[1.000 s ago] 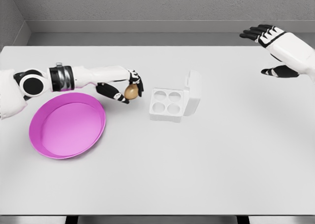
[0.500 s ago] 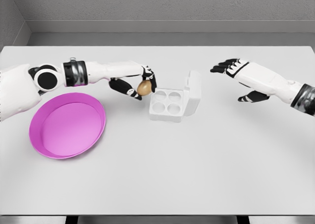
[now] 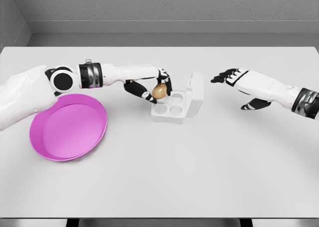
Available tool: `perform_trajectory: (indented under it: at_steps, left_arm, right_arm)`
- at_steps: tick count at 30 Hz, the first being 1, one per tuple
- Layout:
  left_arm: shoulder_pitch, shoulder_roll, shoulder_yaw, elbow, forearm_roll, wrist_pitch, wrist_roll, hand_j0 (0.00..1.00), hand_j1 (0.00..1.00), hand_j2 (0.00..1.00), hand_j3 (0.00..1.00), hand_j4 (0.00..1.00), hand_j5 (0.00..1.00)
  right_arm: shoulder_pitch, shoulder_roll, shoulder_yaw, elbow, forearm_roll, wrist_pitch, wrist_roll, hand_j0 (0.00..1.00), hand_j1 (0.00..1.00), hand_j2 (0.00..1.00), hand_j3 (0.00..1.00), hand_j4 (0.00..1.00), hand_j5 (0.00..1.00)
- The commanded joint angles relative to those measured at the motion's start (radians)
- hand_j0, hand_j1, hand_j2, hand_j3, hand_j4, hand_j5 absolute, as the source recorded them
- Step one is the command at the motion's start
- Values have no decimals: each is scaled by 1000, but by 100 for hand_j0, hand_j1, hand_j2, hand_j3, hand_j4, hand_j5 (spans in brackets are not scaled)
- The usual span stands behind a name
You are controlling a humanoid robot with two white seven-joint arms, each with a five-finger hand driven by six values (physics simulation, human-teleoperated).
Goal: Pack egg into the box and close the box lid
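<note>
Left robot hand (image 3: 155,89), black-fingered on a white arm, gripped a small brown egg (image 3: 159,91) between thumb and fingers, holding it just above the far-left corner of the white four-cup egg box (image 3: 168,107). Largest of all was the pale grey worktop (image 3: 199,162), which carried the box near its middle. Well to the left of the box lay a round magenta plastic bowl (image 3: 68,126), shallow and tilted a little toward the camera, with the left arm passing over its far rim. To the right of the box, apart from it, the right robot hand (image 3: 239,85) hovered above the worktop with its fingers spread and holding nothing, its fingertips pointing toward the box. The box itself stood open, its white lid (image 3: 195,94) raised upright along the right side. Three round cups showed empty; the egg hid part of the far-left cup.
</note>
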Motion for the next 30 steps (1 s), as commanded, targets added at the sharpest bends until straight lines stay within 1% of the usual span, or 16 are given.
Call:
perform_trajectory:
  at_steps: [1,10,17,25,28,30]
  left_arm:
    - [-1,-11,0,5,21,1,-7,46,46,46,46,46,46]
    - [9,-46,0,71,26,1,-16,46,46,46,46,46,46]
    - [11,-54,-2,76,52,1,-36,46,46,46,46,46,46]
    - [11,-54,0,75,60,1,-59,46,46,46,46,46,46]
    - [11,-55,0,76,75,1,-67,46,46,46,46,46,46]
    - [11,-55,0,76,106,1,-87,47,47,47,47,47,47]
  right_arm:
    - [0,0,0,0,-6,2,4,100,100,100,100,100,100]
    - [11,-3,0,-3,-6,2,16,100,100,100,100,100,100]
    - [11,-3,0,-3,-6,2,16,100,100,100,100,100,100]
    - [14,-2,0,-3,-4,2,24,100,100,100,100,100,100]
    - [17,-3,0,-6,-4,2,24,100,100,100,100,100,100]
    - [17,-3,0,-6,-4,2,24,100,100,100,100,100,100]
